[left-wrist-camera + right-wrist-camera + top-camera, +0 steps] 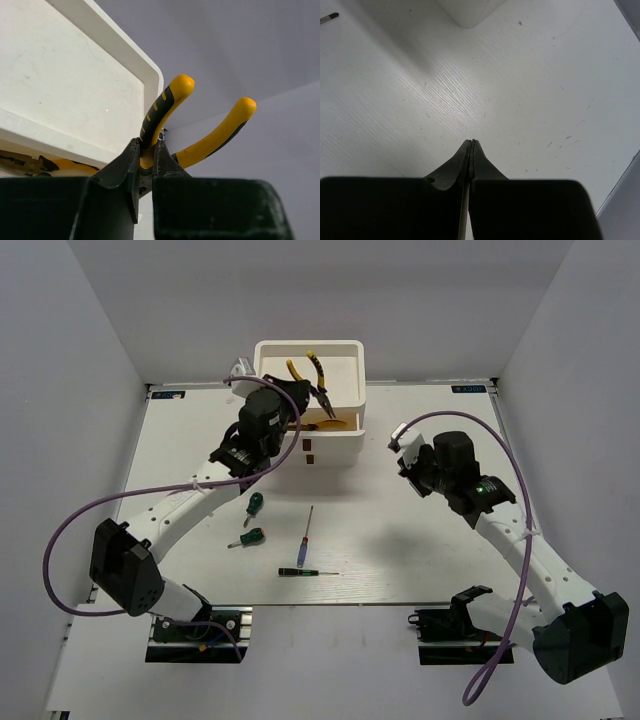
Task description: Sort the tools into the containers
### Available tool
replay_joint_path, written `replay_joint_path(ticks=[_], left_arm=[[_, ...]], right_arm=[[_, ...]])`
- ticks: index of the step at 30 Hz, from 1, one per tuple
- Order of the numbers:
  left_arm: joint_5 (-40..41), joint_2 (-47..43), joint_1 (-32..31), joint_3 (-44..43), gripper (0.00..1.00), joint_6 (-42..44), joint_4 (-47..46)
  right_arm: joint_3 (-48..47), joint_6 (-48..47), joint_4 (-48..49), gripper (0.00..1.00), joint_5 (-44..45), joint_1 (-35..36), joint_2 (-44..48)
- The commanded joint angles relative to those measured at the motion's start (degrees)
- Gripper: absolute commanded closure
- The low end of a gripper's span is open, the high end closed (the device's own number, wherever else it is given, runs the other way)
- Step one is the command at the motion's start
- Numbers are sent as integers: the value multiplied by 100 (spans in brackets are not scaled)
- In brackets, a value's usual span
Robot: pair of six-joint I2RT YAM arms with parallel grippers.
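Left gripper: pinched on one handle of yellow pliers, held over the organizer top tray.
Left wrist view alone showed the clamp; it and the top view showed second pliers in the open drawer; the top view alone showed four screwdrivers on the table: two green, one red-blue, one black-green.
Right gripper: pressed together, empty, above the table.
Blue corner labels: unreadable.
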State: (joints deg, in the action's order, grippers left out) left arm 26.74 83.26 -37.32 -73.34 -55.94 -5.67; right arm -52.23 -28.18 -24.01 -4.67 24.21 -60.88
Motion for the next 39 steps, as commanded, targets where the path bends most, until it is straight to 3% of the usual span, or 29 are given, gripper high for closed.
replay_joint_path(ticks=[1,6,14,15,16,19,21,22,25,28,29,30,31,33,36,39], left_arm=[[137,-65,6,283,100,-31,-451],[200,-65,6,812,100,-83,-804],[200,-65,6,936,97,-83,-727],[200,-65,6,883,90,-83,-725],[200,-65,6,883,67,-83,-673],[147,-117,6,883,28,-83,-594],[147,-117,6,752,20,-23,-515],[147,-117,6,699,16,-22,-514],[77,-222,6,506,15,188,-364],[147,-486,-109,374,38,661,-277],[95,-565,-109,269,60,768,-190],[94,-653,-109,268,69,856,-76],[94,-897,-109,207,76,1092,126],[42,-1214,-109,206,94,1243,407],[147,-1988,-109,329,94,1463,1110],[323,-2866,-109,767,70,1463,1691]], right_arm=[[11,103,160,100,-104,-56,68],[-7,111,160,100,-140,-74,50],[-7,129,133,100,-166,-109,6],[-7,120,151,100,-157,-109,15],[2,112,134,100,-166,-109,15],[-7,77,151,100,-245,-92,-29],[-16,50,133,100,-333,-109,-29],[-24,32,142,95,-394,-109,-38],[-59,-99,186,89,-824,-109,-90],[-121,-485,282,89,-2191,-109,-213],[-138,-678,396,94,-2440,-92,-335],[-173,-888,458,100,-2669,-92,-476],[-252,-1030,720,100,-3437,-92,-555],[-454,-1092,950,100,-3803,-57,-1028],[-1477,-839,1214,100,-4375,-22,-1706],[-2157,-338,1355,100,-4245,110,-2524]])
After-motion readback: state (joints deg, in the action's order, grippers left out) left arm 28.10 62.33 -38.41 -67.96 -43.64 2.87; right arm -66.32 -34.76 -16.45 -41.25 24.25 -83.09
